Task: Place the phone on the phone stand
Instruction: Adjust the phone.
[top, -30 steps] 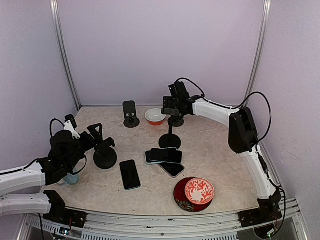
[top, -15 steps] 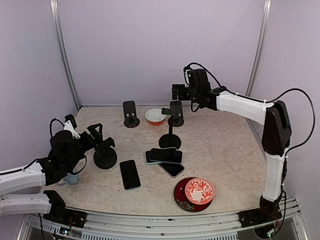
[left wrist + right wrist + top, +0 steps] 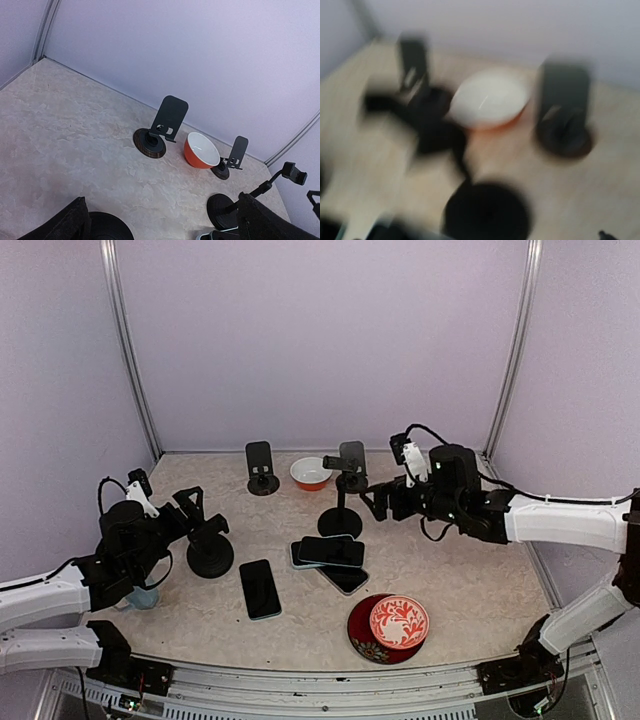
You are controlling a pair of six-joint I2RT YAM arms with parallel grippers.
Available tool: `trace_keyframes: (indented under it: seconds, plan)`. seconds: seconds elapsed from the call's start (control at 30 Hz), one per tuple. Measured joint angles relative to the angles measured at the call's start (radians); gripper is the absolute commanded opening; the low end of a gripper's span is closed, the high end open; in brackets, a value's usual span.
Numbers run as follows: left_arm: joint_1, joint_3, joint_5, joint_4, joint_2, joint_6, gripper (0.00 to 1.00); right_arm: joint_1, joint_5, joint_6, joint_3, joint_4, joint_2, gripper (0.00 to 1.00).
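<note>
Four phones lie mid-table: a black one [image 3: 260,588] on its own, and two stacked [image 3: 330,551] over a third [image 3: 345,579]. Two small black stands are at the back [image 3: 260,468] [image 3: 352,461]. A tall clamp stand [image 3: 340,512] rises between them and the phones. A round black stand base [image 3: 210,558] sits at the left. My left gripper [image 3: 200,516] is open and empty just above that base; its fingers [image 3: 75,225] frame the left wrist view. My right gripper [image 3: 374,503] hovers just right of the tall stand, seemingly open and empty. The right wrist view is blurred.
An orange bowl [image 3: 311,473] sits between the back stands and also shows in the left wrist view [image 3: 201,150]. A red patterned bowl on a dark plate [image 3: 388,625] is at the front. A small blue object [image 3: 143,597] lies under the left arm. Walls enclose three sides.
My right arm has swung from the back stand up and forward, to the right of the tall stand. The left arm and phones have not moved.
</note>
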Motion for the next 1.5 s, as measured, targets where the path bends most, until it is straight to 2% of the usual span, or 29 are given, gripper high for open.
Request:
trace_keyframes:
  seconds: [0.27,0.47,0.63,0.93,1.1,1.5]
  plan:
    - [-0.001,0.000,-0.011,0.014,0.013,0.000,0.99,0.213,0.040,-0.016,-0.167,-0.039,-0.043,1.00]
    - [-0.001,0.001,-0.013,0.044,0.037,0.000,0.99,0.261,0.096,-0.010,-0.184,-0.112,-0.046,1.00]
    - [-0.002,0.027,-0.017,0.019,0.058,0.001,0.99,0.274,0.080,-0.040,-0.174,-0.139,-0.013,1.00]
    - [-0.006,0.019,-0.017,0.010,0.036,0.009,0.99,0.285,0.046,-0.197,0.020,-0.233,0.261,1.00]
    - [-0.010,0.013,-0.017,0.033,0.045,0.010,0.99,0.303,0.028,-0.309,0.216,-0.326,0.426,1.00]
    - [-0.027,0.023,-0.027,0.036,0.062,0.019,0.99,0.305,-0.063,-0.526,0.624,-0.499,0.653,1.00]
